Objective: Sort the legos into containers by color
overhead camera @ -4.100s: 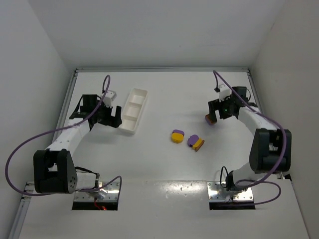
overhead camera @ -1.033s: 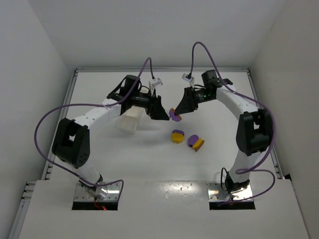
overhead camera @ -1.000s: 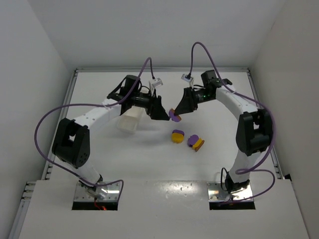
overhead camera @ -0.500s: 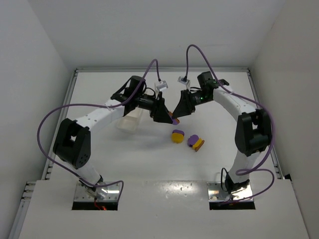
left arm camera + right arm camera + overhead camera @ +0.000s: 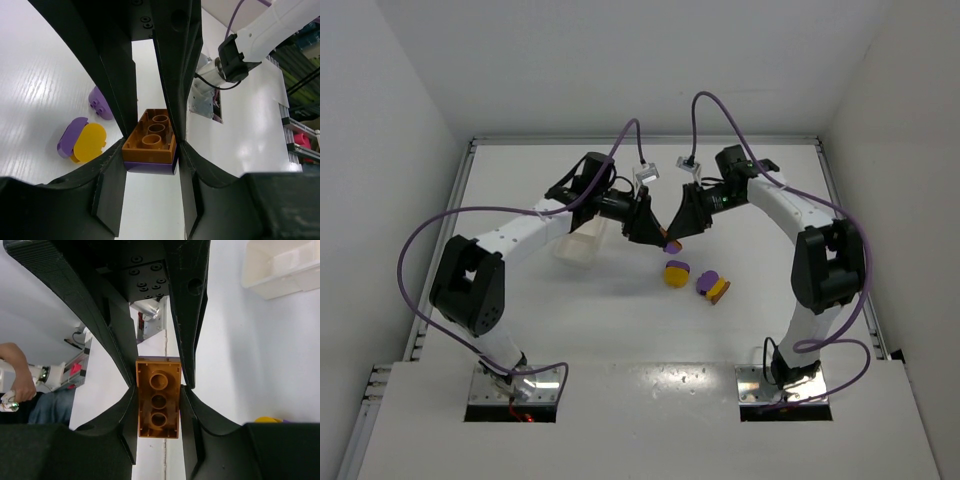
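Currently, a lego stack (image 5: 149,144), brown-orange on purple, is clamped at frame centre between the left gripper (image 5: 150,152) and the right gripper (image 5: 158,401) together. Separation is judged to be in hand. Opposed pulling is required next, then delivery to the white tray (image 5: 578,247) at centre left.
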You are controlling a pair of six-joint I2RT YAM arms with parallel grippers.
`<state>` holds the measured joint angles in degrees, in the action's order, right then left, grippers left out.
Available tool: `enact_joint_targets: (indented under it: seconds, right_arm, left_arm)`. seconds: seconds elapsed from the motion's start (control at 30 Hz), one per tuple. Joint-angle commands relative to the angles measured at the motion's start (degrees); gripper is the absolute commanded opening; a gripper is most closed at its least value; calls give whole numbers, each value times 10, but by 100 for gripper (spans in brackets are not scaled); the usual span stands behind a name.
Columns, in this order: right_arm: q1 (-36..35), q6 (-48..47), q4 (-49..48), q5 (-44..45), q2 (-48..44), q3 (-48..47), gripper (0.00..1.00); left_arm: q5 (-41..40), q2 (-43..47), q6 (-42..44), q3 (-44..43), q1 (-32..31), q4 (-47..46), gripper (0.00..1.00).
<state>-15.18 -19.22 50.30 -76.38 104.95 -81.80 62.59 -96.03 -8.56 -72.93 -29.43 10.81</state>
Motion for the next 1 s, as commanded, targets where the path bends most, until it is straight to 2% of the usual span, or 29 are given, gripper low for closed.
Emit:
enact_joint_targets:
  seconds: [0.0,0.17,0.2,0.63,0.67,0.73,0.77,0.87,0.9,0.97]
  right_arm:
    - [5,-21,-17,-25,-19,-27,3]
    - [35,-27,-5,-37,-24,-43,3]
    - [41,-27,-5,-44,-24,-43,3]
    - [160,-61,33,-88,-29,-71,3]
    - [160,-61,33,-88,-36,-65,3]
    - [168,-66,33,-88,-42,-47,3]
    - [168,-66,33,-66,-51,-35,3]
    - [168,-66,21,-28,-65,-22,3]
    - [168,-57,16,-21,-65,-22,3]
    - [161,-31,-15,-9,-70,-16,3]
  left_arm:
    - [30,-1,16,-11,-11,-12,40]
    - [25,11,22,8,-11,-7,16]
    - [19,11,28,8,-11,-7,15]
    - [-33,56,51,66,-11,-2,8]
    - [-49,72,63,66,-11,23,8]
    - [-137,102,84,80,-11,44,8]
    - [-228,143,90,90,-11,49,8]
    - [-383,207,84,132,-11,54,8]
    - [-483,239,84,141,-11,63,8]
    - [-571,256,84,149,-11,84,8]
